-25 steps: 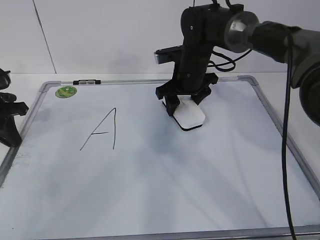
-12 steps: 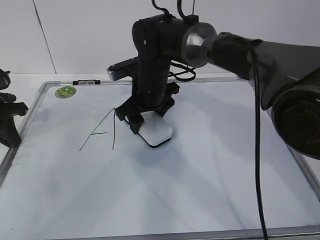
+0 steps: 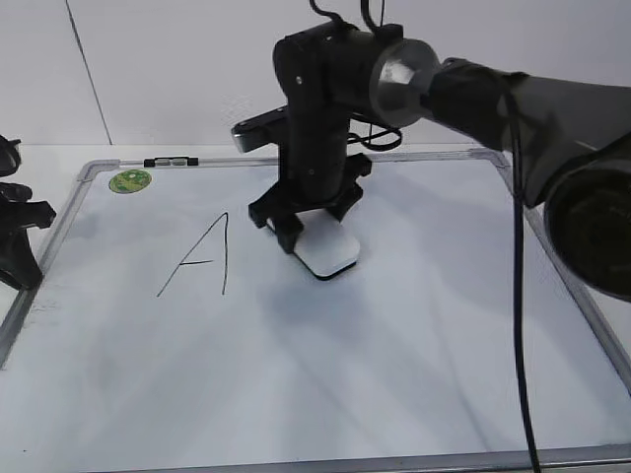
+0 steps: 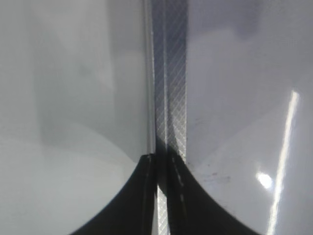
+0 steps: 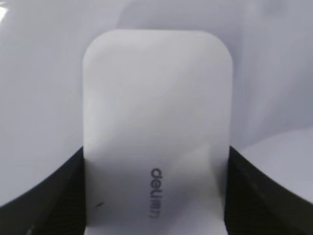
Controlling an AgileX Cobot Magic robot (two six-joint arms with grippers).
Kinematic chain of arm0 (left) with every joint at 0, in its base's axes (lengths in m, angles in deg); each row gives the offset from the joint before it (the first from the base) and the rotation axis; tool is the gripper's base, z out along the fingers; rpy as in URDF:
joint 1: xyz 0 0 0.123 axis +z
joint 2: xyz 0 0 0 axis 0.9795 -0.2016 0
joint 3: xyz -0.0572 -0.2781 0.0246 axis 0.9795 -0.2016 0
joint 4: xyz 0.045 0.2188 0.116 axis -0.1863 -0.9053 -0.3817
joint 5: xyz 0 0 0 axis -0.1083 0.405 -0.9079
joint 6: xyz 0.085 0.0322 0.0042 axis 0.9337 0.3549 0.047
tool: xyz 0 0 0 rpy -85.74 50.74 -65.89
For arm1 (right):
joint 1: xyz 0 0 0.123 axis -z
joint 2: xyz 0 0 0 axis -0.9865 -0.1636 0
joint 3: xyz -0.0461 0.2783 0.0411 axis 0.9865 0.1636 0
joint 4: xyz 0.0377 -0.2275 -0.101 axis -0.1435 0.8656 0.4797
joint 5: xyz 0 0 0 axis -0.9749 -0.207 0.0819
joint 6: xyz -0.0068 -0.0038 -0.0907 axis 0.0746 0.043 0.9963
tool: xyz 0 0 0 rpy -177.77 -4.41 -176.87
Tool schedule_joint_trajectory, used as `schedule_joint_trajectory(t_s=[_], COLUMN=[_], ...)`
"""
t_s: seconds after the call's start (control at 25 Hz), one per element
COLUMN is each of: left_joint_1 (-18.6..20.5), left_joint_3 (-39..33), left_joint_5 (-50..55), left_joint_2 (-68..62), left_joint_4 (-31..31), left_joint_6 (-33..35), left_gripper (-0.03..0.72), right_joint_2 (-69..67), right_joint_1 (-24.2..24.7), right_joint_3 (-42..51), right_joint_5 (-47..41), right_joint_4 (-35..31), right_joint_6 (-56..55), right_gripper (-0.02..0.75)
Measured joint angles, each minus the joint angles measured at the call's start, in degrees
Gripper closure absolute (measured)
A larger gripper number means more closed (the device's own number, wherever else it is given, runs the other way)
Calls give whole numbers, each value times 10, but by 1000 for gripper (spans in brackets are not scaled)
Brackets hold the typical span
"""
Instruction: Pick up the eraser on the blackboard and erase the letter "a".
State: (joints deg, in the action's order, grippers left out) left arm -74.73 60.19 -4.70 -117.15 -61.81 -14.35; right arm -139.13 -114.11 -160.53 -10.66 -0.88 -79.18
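The blackboard (image 3: 414, 374) lies flat, its near half bare. Further in, the right gripper (image 3: 314, 229) is clamped on the eraser (image 3: 328, 249) (grey lettering on its white top shows in the wrist view (image 5: 156, 142)), whose black underside sits on the board just right of a capital "A" (image 3: 202, 256). At the left edge the left gripper (image 3: 18, 241) rests by the frame (image 4: 168, 88); its fingers look nearly closed. Behind, a green sticker (image 3: 130, 180) and a small clip (image 3: 171, 161) mark the far left corner
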Motion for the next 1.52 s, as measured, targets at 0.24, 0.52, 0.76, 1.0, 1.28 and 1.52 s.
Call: schedule_joint_trajectory(t_s=[0.24, 0.52, 0.76, 1.0, 1.28, 1.52], left_joint_1=[0, 0, 0, 0, 0, 0], left_joint_3=[0, 0, 0, 0, 0, 0], left_joint_5=[0, 0, 0, 0, 0, 0], left_joint_2=[0, 0, 0, 0, 0, 0], left_joint_4=[0, -1, -1, -1, -1, -1], left_joint_6=[0, 0, 0, 0, 0, 0], left_gripper=[657, 655, 655, 654, 654, 654], right_joint_2=[12, 63, 105, 178, 253, 286], right_joint_1=[70, 120, 134, 140, 173, 232], right_joint_3=[0, 0, 13, 114, 247, 364], right_joint_5=[-2, -4, -6, -6, -6, 25], right_joint_4=[17, 21, 10, 11, 13, 5], right_joint_6=[-1, -1, -1, -4, -38, -54], right_gripper=[216, 216, 216, 216, 216, 216])
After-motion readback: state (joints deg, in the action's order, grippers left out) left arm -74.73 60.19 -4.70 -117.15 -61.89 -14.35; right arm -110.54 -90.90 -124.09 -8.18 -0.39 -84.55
